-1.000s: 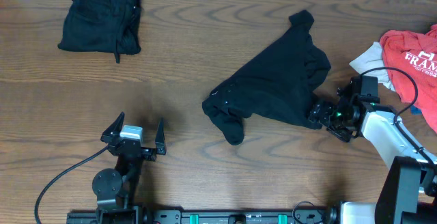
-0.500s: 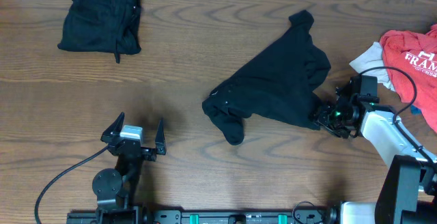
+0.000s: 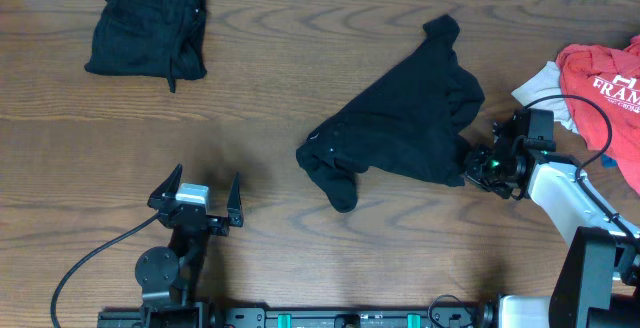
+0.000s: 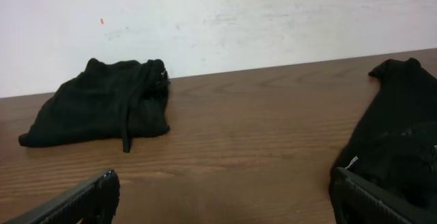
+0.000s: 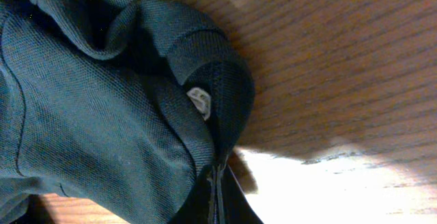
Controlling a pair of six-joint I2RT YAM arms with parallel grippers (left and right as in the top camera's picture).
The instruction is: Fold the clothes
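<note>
Counting the clothes from the overhead camera, we find four pieces in all: two black, one red and one white. The first black piece, a folded black garment (image 3: 148, 36), lies compact at the far left corner of the table (image 3: 270, 88). The left wrist camera shows it too, close to the wall. The second, a crumpled black garment (image 3: 400, 118), sprawls unfolded in the middle, one end pointing to the far edge and another bunched toward the near side. At the right edge lies one red shirt (image 3: 600, 83) with white lettering. One white cloth (image 3: 538, 86) touches it and partly tucks beneath it.

We count two grippers. The left gripper (image 3: 195, 200) is held up near the front left, well apart from every garment, its jaws spread wide over bare wood. The right gripper (image 3: 468, 165) is at the right-hand edge of the crumpled black garment. In its wrist view we see the two fingers (image 5: 235, 207) pressed together with a fold of the dark fabric pinched between them. One small pale button (image 5: 199, 102) shows on the hem just above the pinch.
</note>
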